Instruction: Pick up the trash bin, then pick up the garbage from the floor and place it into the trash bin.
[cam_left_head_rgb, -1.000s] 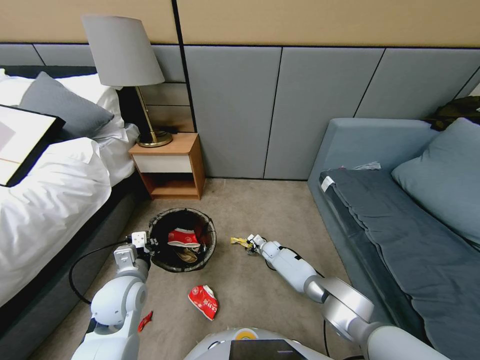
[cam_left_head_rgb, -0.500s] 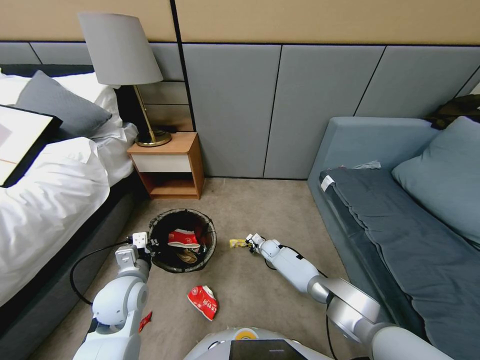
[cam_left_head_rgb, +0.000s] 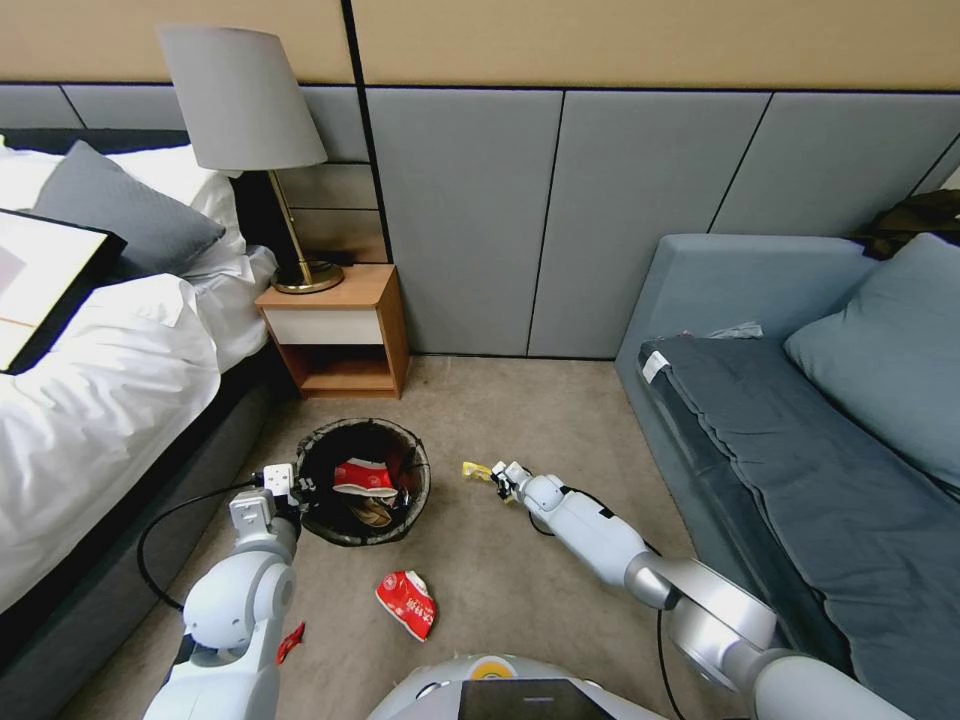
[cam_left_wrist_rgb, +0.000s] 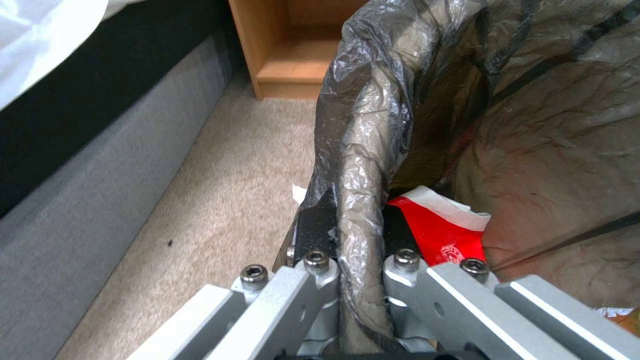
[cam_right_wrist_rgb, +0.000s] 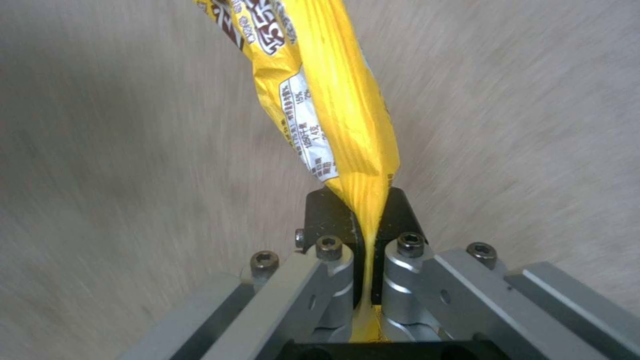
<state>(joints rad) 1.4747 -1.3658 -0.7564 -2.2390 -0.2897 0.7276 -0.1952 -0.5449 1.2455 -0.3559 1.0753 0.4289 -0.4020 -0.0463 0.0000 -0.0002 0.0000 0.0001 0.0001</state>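
Observation:
The trash bin (cam_left_head_rgb: 365, 482) with its dark bag is held above the carpet near the bed. My left gripper (cam_left_head_rgb: 298, 487) is shut on its rim (cam_left_wrist_rgb: 360, 210), one finger inside and one outside. Inside lie a red-and-white wrapper (cam_left_head_rgb: 366, 475) (cam_left_wrist_rgb: 437, 232) and darker scraps. To the bin's right, my right gripper (cam_left_head_rgb: 496, 479) (cam_right_wrist_rgb: 365, 220) is shut on a yellow wrapper (cam_left_head_rgb: 476, 470) (cam_right_wrist_rgb: 327, 100), held just above the carpet. Another red-and-white wrapper (cam_left_head_rgb: 407, 602) lies on the floor in front of the bin. A small red scrap (cam_left_head_rgb: 290, 641) lies beside my left arm.
A bed (cam_left_head_rgb: 90, 400) runs along the left, a wooden nightstand (cam_left_head_rgb: 340, 335) with a lamp (cam_left_head_rgb: 245, 110) stands behind the bin, and a grey sofa (cam_left_head_rgb: 800, 440) fills the right. Bare carpet (cam_left_head_rgb: 520, 410) lies between the bin and the sofa.
My right gripper has risen a little off the carpet with the yellow wrapper and shifted slightly away from me. The left gripper and the bin have stayed put.

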